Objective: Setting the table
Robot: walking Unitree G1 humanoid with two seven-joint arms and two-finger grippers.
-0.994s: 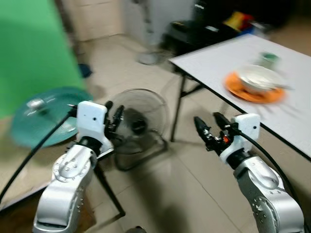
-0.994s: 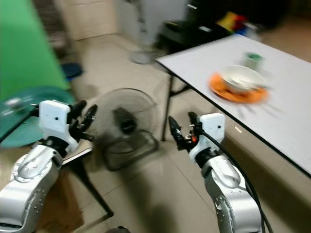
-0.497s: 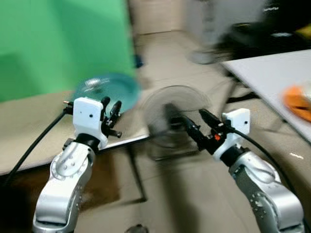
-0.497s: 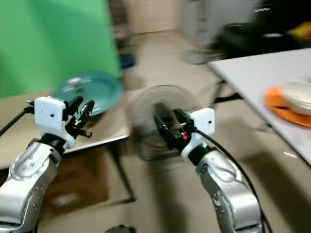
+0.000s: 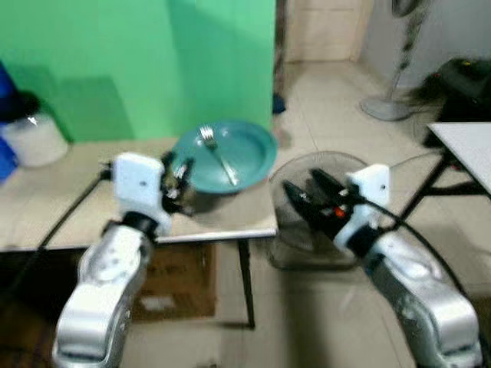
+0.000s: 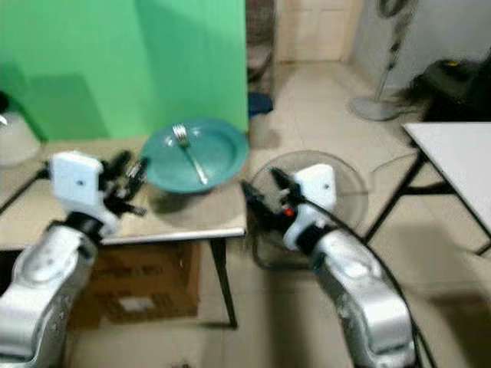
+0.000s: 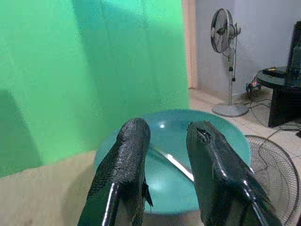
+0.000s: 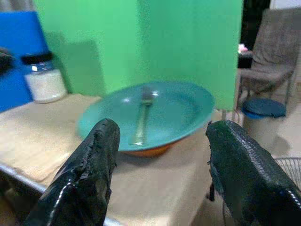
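A teal plate (image 5: 230,153) with a fork (image 5: 219,153) lying in it sits at the centre of the frame, near the right end of a beige tabletop (image 5: 69,207). The left claw (image 5: 178,178), empty with fingers slightly apart, hovers at the plate's left edge. The right claw (image 5: 295,195), spread wide and empty, hangs lower right beyond the tabletop's end, before what seems a floor fan (image 5: 314,203)

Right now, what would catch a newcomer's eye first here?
The round teal plate with a silver fork lying in it, at the far right corner of the beige table, against a bright green backdrop. Both grippers hover open: left gripper beside the plate, right gripper off the table's right edge.
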